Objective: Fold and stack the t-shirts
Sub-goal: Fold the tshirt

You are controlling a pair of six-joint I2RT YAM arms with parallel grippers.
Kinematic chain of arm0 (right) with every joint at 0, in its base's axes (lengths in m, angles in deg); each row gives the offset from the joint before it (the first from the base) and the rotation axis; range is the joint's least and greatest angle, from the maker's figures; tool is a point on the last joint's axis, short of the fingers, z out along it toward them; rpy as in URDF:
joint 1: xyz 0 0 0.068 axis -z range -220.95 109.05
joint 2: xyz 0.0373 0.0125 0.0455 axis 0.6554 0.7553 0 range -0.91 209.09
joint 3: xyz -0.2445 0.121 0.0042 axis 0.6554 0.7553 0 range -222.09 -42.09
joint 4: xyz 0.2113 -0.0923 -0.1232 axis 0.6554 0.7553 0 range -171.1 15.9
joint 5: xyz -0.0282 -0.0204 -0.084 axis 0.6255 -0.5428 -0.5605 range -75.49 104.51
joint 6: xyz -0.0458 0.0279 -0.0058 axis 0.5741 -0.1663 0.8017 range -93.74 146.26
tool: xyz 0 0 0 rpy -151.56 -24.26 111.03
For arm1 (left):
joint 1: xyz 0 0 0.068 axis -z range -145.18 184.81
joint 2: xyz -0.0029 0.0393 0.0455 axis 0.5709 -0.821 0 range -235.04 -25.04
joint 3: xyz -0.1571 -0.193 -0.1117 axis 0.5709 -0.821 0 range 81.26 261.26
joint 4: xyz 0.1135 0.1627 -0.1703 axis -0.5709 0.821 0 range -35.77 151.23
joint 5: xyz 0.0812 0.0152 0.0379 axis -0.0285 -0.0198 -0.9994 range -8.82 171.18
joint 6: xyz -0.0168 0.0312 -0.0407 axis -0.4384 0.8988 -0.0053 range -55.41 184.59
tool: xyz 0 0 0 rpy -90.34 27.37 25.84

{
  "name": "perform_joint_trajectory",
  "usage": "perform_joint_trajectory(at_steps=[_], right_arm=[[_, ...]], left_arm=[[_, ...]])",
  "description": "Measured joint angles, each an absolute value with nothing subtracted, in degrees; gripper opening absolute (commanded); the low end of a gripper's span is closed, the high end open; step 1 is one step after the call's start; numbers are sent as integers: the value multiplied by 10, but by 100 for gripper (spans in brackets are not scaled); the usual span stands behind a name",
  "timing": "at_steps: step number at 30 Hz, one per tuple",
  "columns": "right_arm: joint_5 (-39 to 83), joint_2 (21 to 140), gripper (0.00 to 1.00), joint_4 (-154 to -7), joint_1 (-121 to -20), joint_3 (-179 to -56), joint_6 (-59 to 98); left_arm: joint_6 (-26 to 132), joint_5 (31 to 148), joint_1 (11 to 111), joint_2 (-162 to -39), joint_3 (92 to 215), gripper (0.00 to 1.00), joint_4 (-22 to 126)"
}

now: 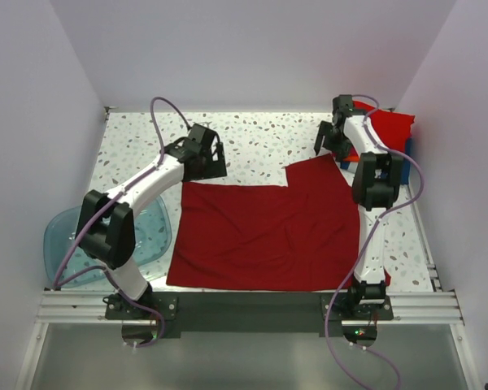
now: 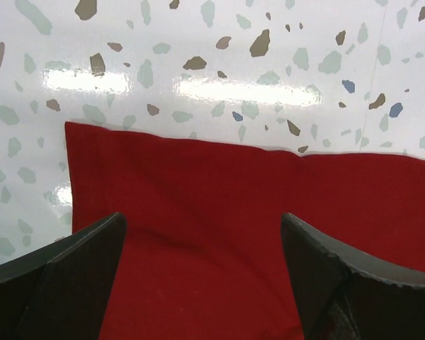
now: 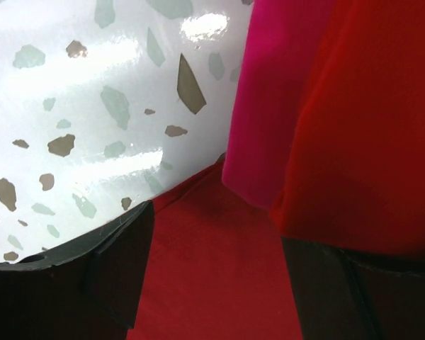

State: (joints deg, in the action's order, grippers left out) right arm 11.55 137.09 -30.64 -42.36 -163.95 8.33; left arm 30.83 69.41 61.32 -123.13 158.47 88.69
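Where the dark red t-shirt [image 1: 260, 236] lies, you have it spread flat across the middle of the desk [image 1: 260, 134]. Its near edge runs along the desk's near edge, between the two arm bases. The outline is stepped: the far right part reaches farther back than the far left part.

Stack: a folded bright red t-shirt [image 1: 390, 126] sits at the desk's far right corner. Your right wrist view shows a magenta t-shirt [image 3: 269, 92] along its edge, just beside the far right corner of the dark red cloth.

Left pincer [image 1: 205, 156]: it is over the far left corner of the dark red t-shirt. Its fingers [image 2: 64, 276] are spread wide, with cloth showing between them and nothing pinched. The tips do not touch the cloth.

Right pincer [image 1: 329, 140]: it is at the far right corner of the dark red t-shirt, next to the stack. Its fingers [image 3: 92, 283] are spread apart and hold nothing.

Tub: a translucent blue tub [image 1: 150, 236] stands at the desk's near left side, just beside the shirt's left edge. The left arm partly hides it.
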Motion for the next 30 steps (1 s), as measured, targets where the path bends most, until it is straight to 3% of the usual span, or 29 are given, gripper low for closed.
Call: perform_joint_trajectory(at_steps=[6,10,15,18,19,20,30], right_arm=[[109,1391,74,-310,-418,-1657,86],[107,1395,53,-314,-417,-1662,90],[110,1395,34,-323,-413,-1654,90],[114,1386,17,-336,-409,-1637,88],[116,1381,6,-342,-408,-1628,87],[119,1376,1,-348,-406,-1618,87],[145,1310,0,-387,-405,-1505,69]], left_arm=[[310,685,611,-1220,1585,95,887],[310,682,611,-1220,1584,95,886],[310,676,609,-1226,1588,95,887],[310,663,602,-1250,1601,95,895],[310,658,598,-1259,1605,95,898],[309,655,594,-1266,1607,95,900],[297,628,518,-1344,1638,91,921]])
